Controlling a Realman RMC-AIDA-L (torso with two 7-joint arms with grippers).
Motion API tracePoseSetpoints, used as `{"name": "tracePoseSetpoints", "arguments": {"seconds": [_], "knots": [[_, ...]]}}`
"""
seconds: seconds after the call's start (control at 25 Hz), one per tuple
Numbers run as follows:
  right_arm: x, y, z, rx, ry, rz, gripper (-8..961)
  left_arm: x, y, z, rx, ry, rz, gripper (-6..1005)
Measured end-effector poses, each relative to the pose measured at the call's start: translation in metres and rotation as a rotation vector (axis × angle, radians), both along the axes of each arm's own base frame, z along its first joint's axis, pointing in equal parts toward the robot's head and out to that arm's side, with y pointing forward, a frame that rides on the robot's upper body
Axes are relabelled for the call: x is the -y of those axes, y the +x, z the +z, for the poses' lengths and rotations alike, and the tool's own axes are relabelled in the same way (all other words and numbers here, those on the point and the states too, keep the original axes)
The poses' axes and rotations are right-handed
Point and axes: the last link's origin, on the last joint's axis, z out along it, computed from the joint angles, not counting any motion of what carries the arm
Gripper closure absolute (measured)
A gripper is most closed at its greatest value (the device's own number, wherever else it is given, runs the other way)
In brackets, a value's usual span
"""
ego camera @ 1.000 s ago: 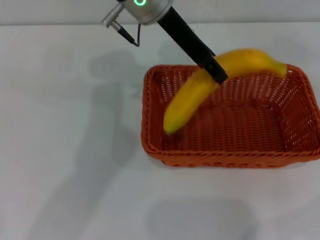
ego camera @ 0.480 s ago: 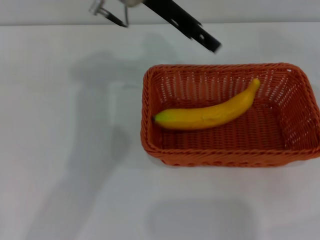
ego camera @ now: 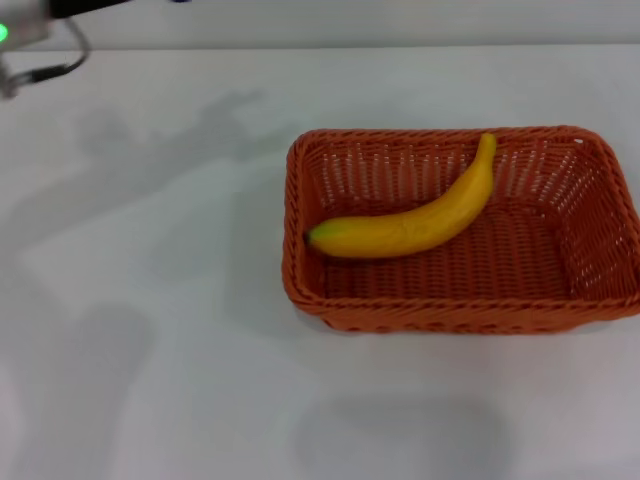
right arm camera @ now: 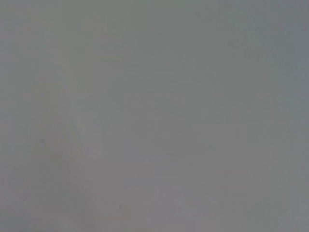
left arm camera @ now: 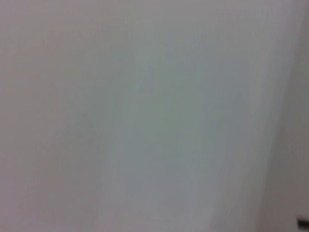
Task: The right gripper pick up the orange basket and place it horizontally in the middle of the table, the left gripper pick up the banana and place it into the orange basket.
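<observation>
The left end effector is partly out of sight, its arm's wrist housing (ego camera: 20,30) showing far from the orange woven plastic-wicker basket (ego camera: 300,290); its fingers are wide open. The curved yellow banana (ego camera: 405,228) lies inside that basket on the white surface (ego camera: 150,350). The banana looks soft, bruisable; mid-body is the best hold.

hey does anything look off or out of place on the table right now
Nothing stands out. The banana lies whole inside the orange basket, its stem end leaning against the far wall. The basket sits flat and lengthwise on the table, toward the robot's right rather than dead centre. Nothing looks spilled or damaged. Only the left gripper is partly in view.
</observation>
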Motion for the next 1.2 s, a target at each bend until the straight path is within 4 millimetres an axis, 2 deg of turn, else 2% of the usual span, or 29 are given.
{"name": "tracePoseSetpoints", "arguments": {"seconds": [0.08,0.12,0.16,0.2,0.32,0.36,0.4,0.52,0.72,0.84,1.0,1.2], "knots": [[0.003,-0.001,-0.007,0.026,0.051,0.028,163,0.02,-0.029,0.012,0.073,0.087,0.005,111],[0.005,-0.002,-0.011,0.038,0.08,0.04,163,0.02,-0.029,0.012,0.073,0.087,0.005,111],[0.007,-0.003,-0.015,0.054,0.113,0.057,163,0.032,-0.044,0.019,0.112,0.141,0.008,111],[0.01,-0.003,-0.017,0.063,0.137,0.069,162,0.059,-0.076,0.03,0.181,0.27,0.031,111],[0.02,-0.006,-0.024,0.075,0.234,0.13,162,0.094,-0.113,0.033,0.242,0.403,0.076,111],[0.024,-0.007,-0.026,0.079,0.282,0.153,162,0.124,-0.14,0.035,0.263,0.513,0.124,111],[0.028,-0.006,-0.026,0.083,0.322,0.161,162,0.124,-0.14,0.035,0.263,0.513,0.124,111],[0.04,-0.004,-0.029,0.134,0.477,0.17,162,0.165,-0.17,0.03,0.269,0.64,0.204,111],[0.051,0.005,-0.035,0.267,0.673,0.078,162,0.213,-0.196,0.009,0.252,0.807,0.306,111],[0.051,0.009,-0.036,0.319,0.686,0.046,162,0.227,-0.201,0.0,0.251,0.854,0.347,111],[0.042,0.011,-0.035,0.343,0.644,0.041,162,0.233,-0.204,-0.005,0.227,0.863,0.371,111],[0.032,0.011,-0.039,0.368,0.587,0.05,162,0.227,-0.213,-0.011,0.172,0.844,0.424,111]]}}
